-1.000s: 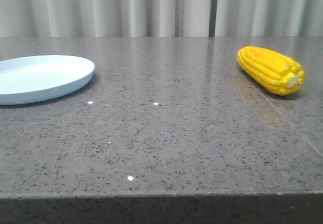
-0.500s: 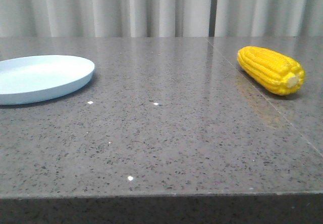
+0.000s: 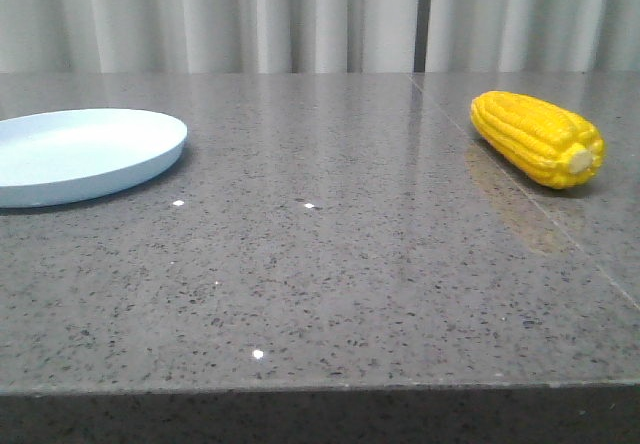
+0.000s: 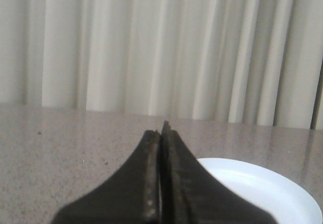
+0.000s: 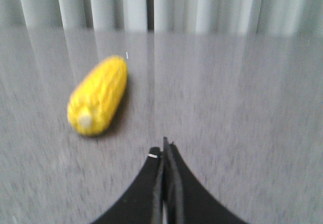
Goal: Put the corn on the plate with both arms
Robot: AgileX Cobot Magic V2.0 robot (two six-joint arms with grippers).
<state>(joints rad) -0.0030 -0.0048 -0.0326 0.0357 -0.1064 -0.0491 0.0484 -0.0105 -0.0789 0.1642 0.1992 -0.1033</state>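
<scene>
At the far left of the front view the pale blue plate (image 3: 85, 154) is lying flat on the grey speckled stone table (image 3: 320, 274), its left part running out of the picture, and nothing is sitting in it. White curtains (image 3: 300, 19) are hanging behind the far edge of the table. Further right, a thin seam (image 3: 520, 189) in the stone is running from the back of the table diagonally toward the right edge. At the far right the bright yellow corn cob (image 3: 537, 138) is lying on its side on the table, well apart from the plate, with its pale stub end (image 3: 579, 161) pointing toward the camera and to the right; it is casting a faint yellow reflection on the glossy surface just in front of it.

In the left wrist view the left gripper (image 4: 161, 131) is showing its two black fingers pressed together, gripping nothing, with the plate (image 4: 267, 188) lying on the table just beyond and to one side of them. In the right wrist view, which is blurred, the right gripper (image 5: 165, 146) is likewise holding its fingers pressed together with nothing between them, and the corn cob (image 5: 98, 95) is lying on the table ahead of it, apart from the fingertips, stub end facing the camera
</scene>
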